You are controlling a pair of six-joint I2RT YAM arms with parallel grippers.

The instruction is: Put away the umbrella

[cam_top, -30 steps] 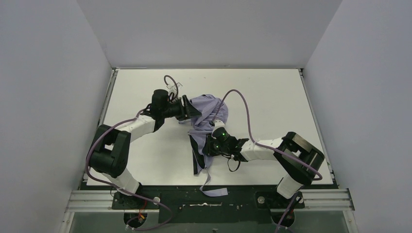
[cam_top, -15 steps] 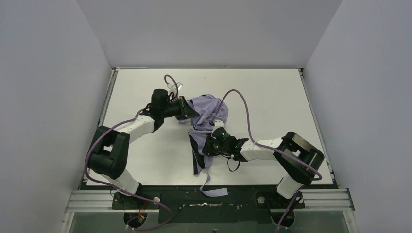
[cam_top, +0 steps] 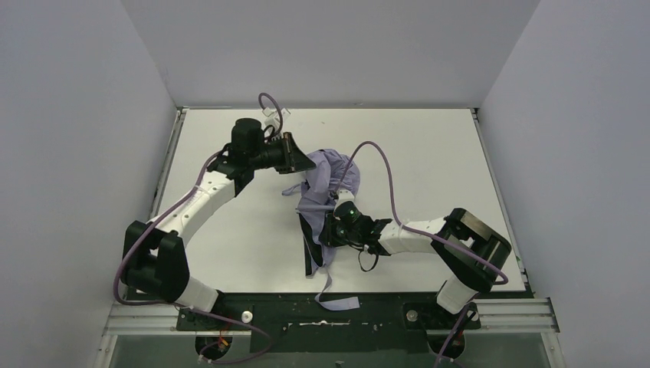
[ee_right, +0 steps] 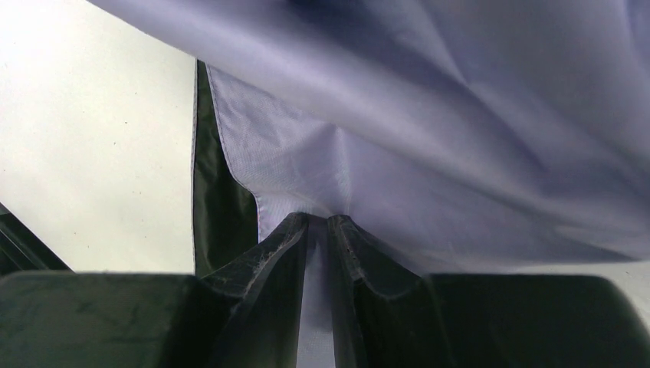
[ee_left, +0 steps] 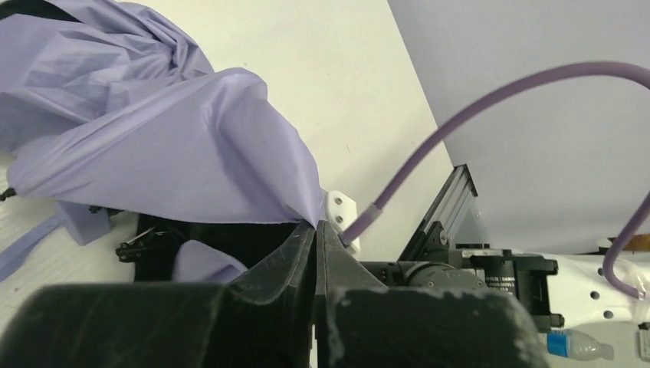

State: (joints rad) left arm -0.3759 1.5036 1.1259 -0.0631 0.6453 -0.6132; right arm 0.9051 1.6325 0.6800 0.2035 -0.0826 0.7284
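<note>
A: Pinching, both of them; left gripper (ee_left: 316, 230) has its black fingers pressed together on a corner of the canopy; right gripper (ee_right: 320, 224) nips a fold of the same cloth, a thin strip of it showing between the fingers.
B: Thing held?
A: Pale lavender fabric folding umbrella (cam_top: 329, 178) with a black inner lining; it's a crumpled heap about mid-way across the white table (cam_top: 444, 153), between the two arms; the left holds the far-left corner up like a tent, the right holds the near part low.
B: Step?
A: My read: gathering the loose canopy in so it can be wrapped; nowhere near put away; canopy not rolled, not strapped.
B: Next move?
A: Probably the left has to carry its corner over toward the right's pinch; the cloth is thin and looks slippery, and the grip is only at the fingertips, so it could slide out; go slow and keep the right clamped as the anchor.
B: Looks?
A: Limp, creased, folds everywhere; black lining flap (cam_top: 308, 247) spills flat on the near-left side; lavender strip (cam_top: 337, 300) trails off the table's near edge onto the black base plate (cam_top: 268, 316), maybe the strap, cannot tell; shaft and handle not visible.
</note>
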